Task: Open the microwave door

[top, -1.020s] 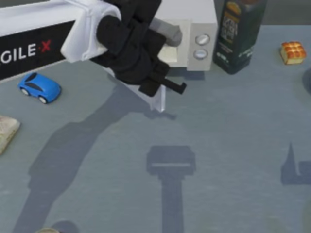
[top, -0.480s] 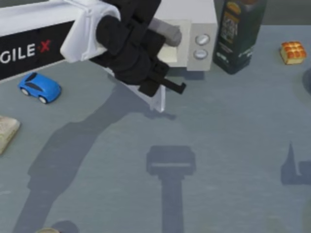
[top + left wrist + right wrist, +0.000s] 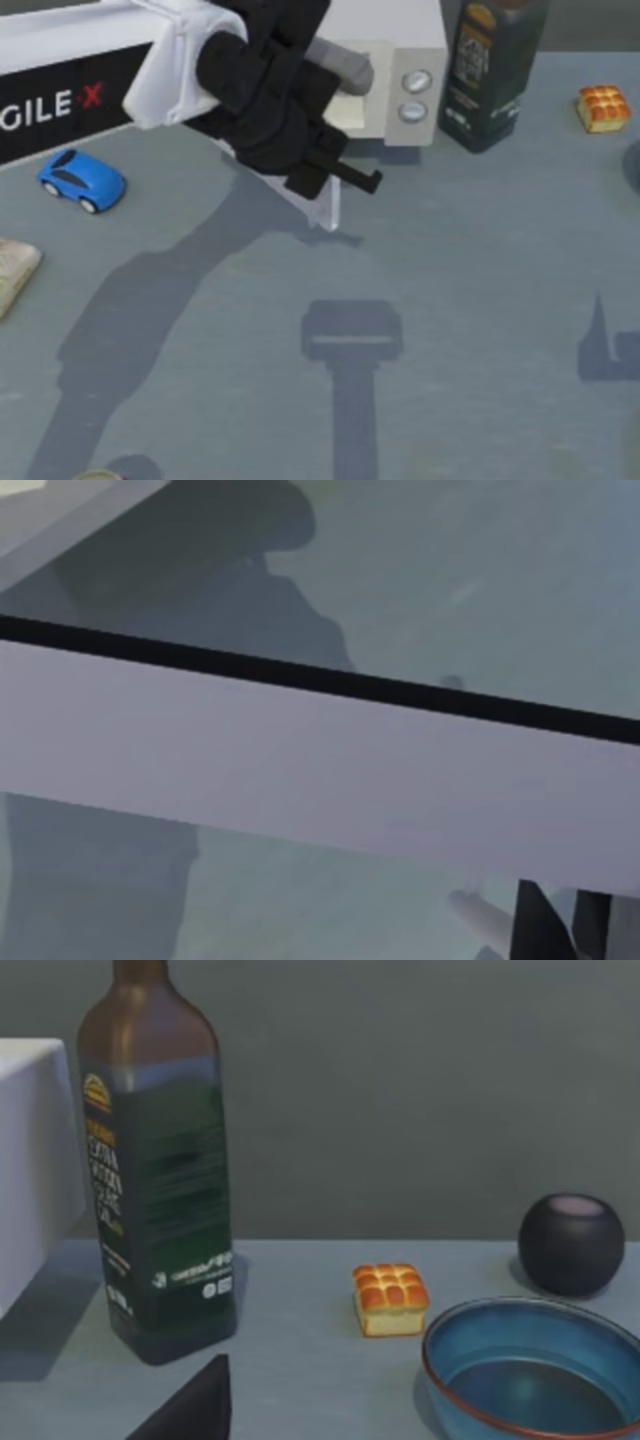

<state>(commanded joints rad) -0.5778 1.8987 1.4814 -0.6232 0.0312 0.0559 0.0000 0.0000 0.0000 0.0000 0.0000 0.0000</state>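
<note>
Microwave door point(image 3: 322, 203) swings out from the microwave point(image 3: 390, 60) at 12 o'clock of the top view. Left gripper point(image 3: 345, 172) sits on its edge; I cannot tell its fingers. Left wrist view: the door point(image 3: 300, 750) fills it. Best pull slowly in a curve. Right wrist view: a bottle point(image 3: 160, 1160); that arm is parked.

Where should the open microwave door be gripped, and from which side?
Probably the free edge of the microwave door, far from the hinge: it stands swung out as a thin upright panel. Jaws straddle it from above, where the left gripper is.
</note>
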